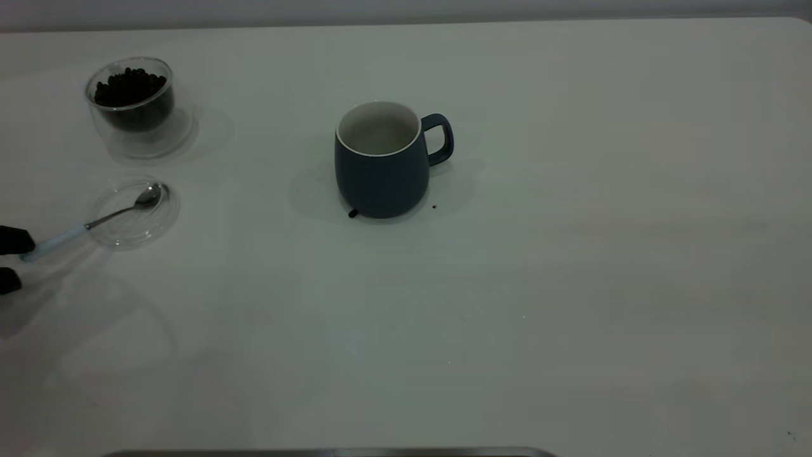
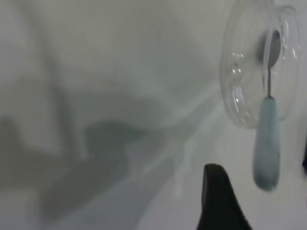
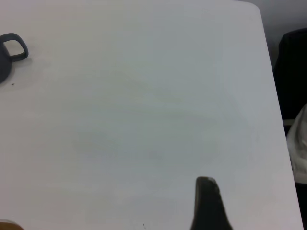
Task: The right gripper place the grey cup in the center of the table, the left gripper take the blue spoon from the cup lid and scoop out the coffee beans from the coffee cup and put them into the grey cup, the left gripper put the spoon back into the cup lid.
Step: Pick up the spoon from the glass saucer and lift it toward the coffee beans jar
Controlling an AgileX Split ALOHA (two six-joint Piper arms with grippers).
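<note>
The grey cup (image 1: 382, 166) stands upright mid-table, its handle (image 3: 15, 47) also showing in the right wrist view; its white inside looks bare. The glass coffee cup (image 1: 132, 105) holds coffee beans (image 1: 130, 87) at the far left. In front of it lies the clear cup lid (image 1: 133, 212) with the blue spoon (image 1: 95, 223) resting in it, bowl on the lid and handle (image 2: 266, 146) sticking out over the rim. My left gripper (image 1: 11, 260) is open at the table's left edge, the handle's end between its fingers (image 2: 217, 194), apart from them. Only one finger (image 3: 207, 203) of the right gripper (image 3: 256, 191) shows, and it holds nothing.
One stray bean (image 1: 353, 213) lies against the grey cup's base, and a dark speck (image 1: 434, 206) sits near it. The white table (image 1: 571, 285) stretches wide to the right and front. A dark shape (image 3: 293, 72) stands beyond the table's edge in the right wrist view.
</note>
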